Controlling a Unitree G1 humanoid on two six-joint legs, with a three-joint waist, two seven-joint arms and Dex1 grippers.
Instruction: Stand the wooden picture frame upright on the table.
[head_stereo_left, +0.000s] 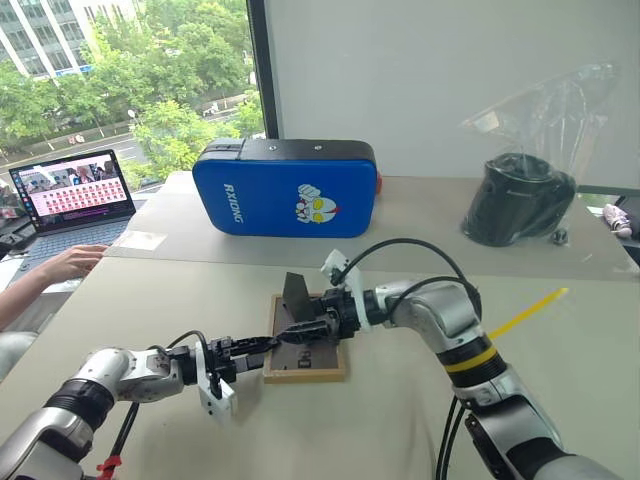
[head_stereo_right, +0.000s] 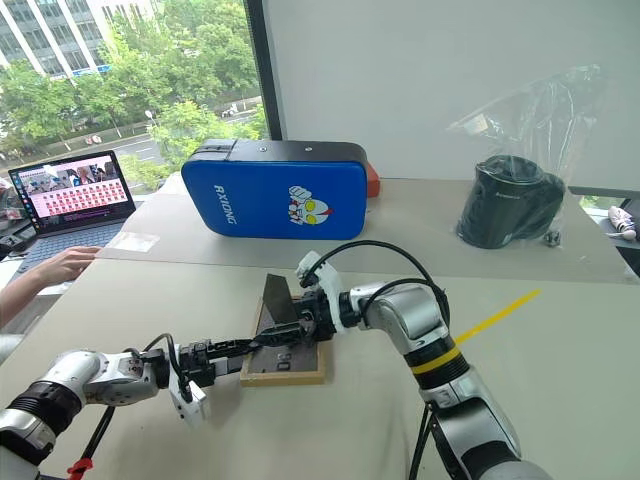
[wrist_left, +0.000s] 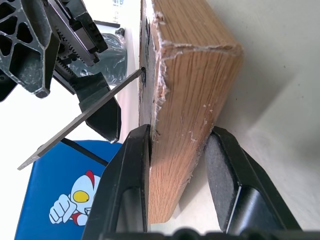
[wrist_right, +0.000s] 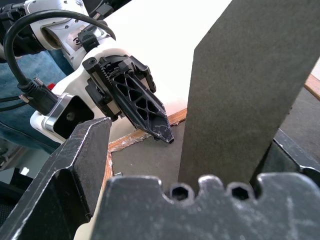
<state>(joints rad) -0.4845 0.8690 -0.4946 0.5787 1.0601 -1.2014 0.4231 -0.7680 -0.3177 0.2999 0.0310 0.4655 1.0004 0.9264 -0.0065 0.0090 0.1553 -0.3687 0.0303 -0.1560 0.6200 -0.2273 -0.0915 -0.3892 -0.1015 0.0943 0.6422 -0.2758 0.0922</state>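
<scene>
The wooden picture frame (head_stereo_left: 312, 362) lies face down on the table (head_stereo_left: 150, 300), its dark back up. Its fold-out stand (head_stereo_left: 296, 293) sticks up from the back. My left gripper (head_stereo_left: 268, 345) reaches in from the left and is shut on the frame's near-left edge; in the left wrist view both fingers (wrist_left: 125, 175) press the light-wood rim (wrist_left: 185, 100). My right gripper (head_stereo_left: 306, 329) comes from the right, low over the back, and is open. In the right wrist view the stand (wrist_right: 240, 90) rises between its spread fingers, close to one of them.
A big blue padded case (head_stereo_left: 285, 190) stands behind the frame. At the back right sits a black object in a clear plastic bag (head_stereo_left: 520, 200). A laptop (head_stereo_left: 72, 190) and a person's hand (head_stereo_left: 70, 263) are at the left. A yellow strip (head_stereo_left: 528, 312) sticks out from my right arm.
</scene>
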